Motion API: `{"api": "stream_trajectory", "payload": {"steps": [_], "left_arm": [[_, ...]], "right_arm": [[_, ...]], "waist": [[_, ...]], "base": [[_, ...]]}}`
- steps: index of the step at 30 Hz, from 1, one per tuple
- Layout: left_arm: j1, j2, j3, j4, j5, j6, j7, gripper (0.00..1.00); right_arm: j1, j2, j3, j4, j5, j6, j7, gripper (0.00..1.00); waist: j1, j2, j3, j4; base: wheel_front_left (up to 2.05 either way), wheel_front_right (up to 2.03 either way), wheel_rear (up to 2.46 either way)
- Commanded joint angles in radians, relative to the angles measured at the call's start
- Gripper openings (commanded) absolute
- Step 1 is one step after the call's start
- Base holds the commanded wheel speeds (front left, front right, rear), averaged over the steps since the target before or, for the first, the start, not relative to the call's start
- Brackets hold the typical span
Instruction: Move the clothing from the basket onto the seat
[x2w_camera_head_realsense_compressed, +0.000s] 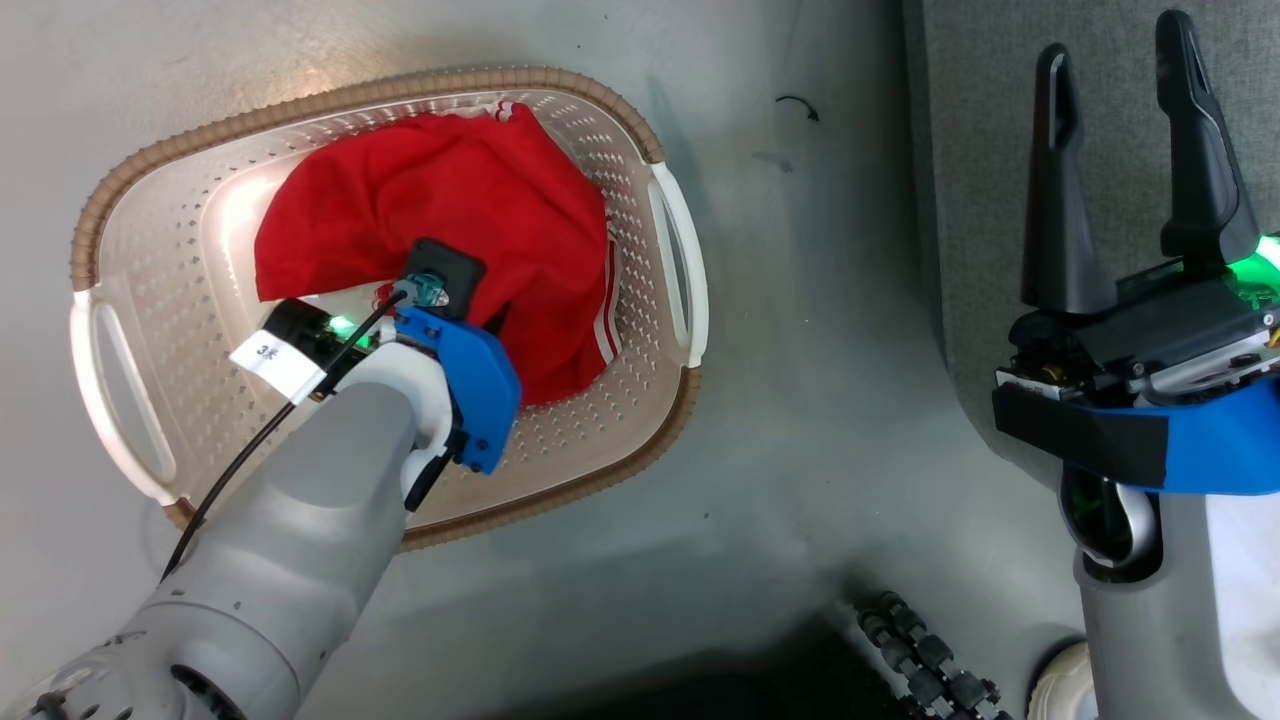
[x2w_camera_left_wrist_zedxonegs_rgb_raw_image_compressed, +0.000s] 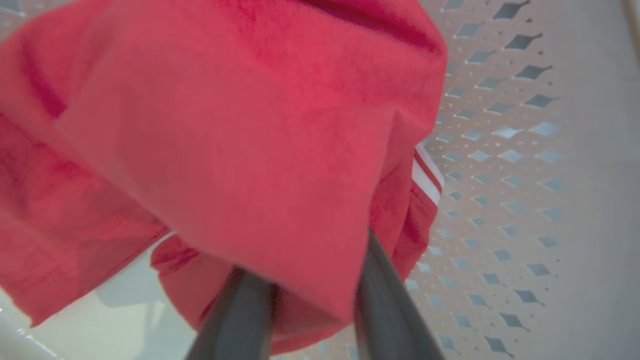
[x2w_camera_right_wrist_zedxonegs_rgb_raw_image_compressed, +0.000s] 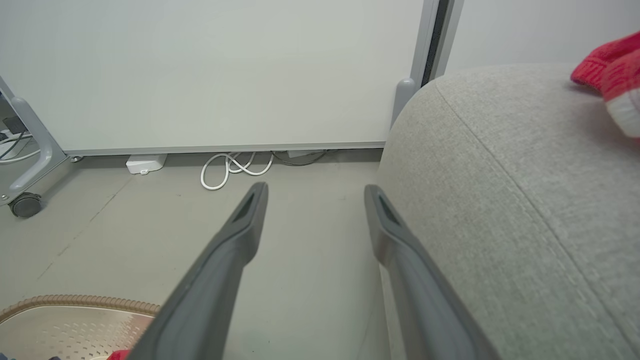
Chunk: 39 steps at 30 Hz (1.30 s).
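Observation:
The basket (x2w_camera_head_realsense_compressed: 350, 95) stands on the floor at the left of the head view, with red clothing (x2w_camera_head_realsense_compressed: 440, 200) piled in it. My left wrist (x2w_camera_head_realsense_compressed: 440, 285) reaches down at a slant into the pile. In the left wrist view the red clothing (x2w_camera_left_wrist_zedxonegs_rgb_raw_image_compressed: 250, 125), with its white stripes, is bunched between the two dark fingers (x2w_camera_left_wrist_zedxonegs_rgb_raw_image_compressed: 390, 290) of my left gripper (x2w_camera_left_wrist_zedxonegs_rgb_raw_image_compressed: 310, 240), which have drawn in on it; their tips are hidden under the fabric. My right gripper (x2w_camera_head_realsense_compressed: 1115, 60) is open and empty beside the grey seat (x2w_camera_head_realsense_compressed: 1000, 150). Another red garment (x2w_camera_right_wrist_zedxonegs_rgb_raw_image_compressed: 610, 75) lies on the seat (x2w_camera_right_wrist_zedxonegs_rgb_raw_image_compressed: 500, 200).
The basket's perforated wall (x2w_camera_left_wrist_zedxonegs_rgb_raw_image_compressed: 500, 150) is close on the right of the left wrist view. A white cable (x2w_camera_right_wrist_zedxonegs_rgb_raw_image_compressed: 235, 170) and a caster wheel (x2w_camera_right_wrist_zedxonegs_rgb_raw_image_compressed: 25, 204) sit by the white panel behind. The basket's rim (x2w_camera_right_wrist_zedxonegs_rgb_raw_image_compressed: 75, 302) shows below the right gripper (x2w_camera_right_wrist_zedxonegs_rgb_raw_image_compressed: 315, 189). Black linked cabling (x2w_camera_head_realsense_compressed: 930, 660) lies near my base.

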Motion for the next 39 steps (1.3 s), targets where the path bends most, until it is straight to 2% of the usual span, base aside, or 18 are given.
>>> {"api": "stream_trajectory", "payload": {"steps": [1,12,22,27,32,39], "left_arm": [[-0.009,-0.002,-0.002,-0.007,-0.012,0.000,-0.005,0.00],[-0.019,-0.002,-0.045,-0.035,-0.065,-0.001,-0.129,0.00],[0.027,0.002,-0.028,-0.078,-0.106,-0.001,-0.198,0.00],[0.058,0.032,0.057,-0.142,-0.069,-0.001,-0.198,0.00],[0.112,0.057,0.183,-0.221,-0.007,-0.001,-0.198,0.00],[0.204,0.065,0.349,-0.327,0.115,-0.001,-0.198,0.00]], "right_arm": [[-0.011,0.001,-0.003,0.002,-0.001,0.000,0.000,1.00],[-0.018,0.001,-0.014,0.022,0.001,0.000,0.000,1.00],[-0.002,0.000,-0.021,0.074,-0.004,0.000,0.000,1.00],[0.027,0.000,-0.031,0.111,-0.008,0.000,0.000,1.00],[0.058,0.000,-0.037,0.145,-0.005,0.000,0.000,1.00],[0.111,0.000,-0.048,0.182,-0.004,0.000,0.000,1.00]], "waist": [[-0.0001,0.0000,-0.002,0.001],[-0.0001,0.0000,-0.056,0.042],[-0.0001,0.0000,-0.194,0.111],[-0.0001,0.0000,-0.288,0.140],[-0.0001,0.0000,-0.383,0.156],[-0.0001,0.0000,-0.512,0.173]], "base": [[0.00,0.00,0.00],[0.00,0.00,0.00],[0.00,0.00,0.00],[0.00,0.00,0.00],[0.00,0.00,0.00],[0.00,0.00,0.00]]}}
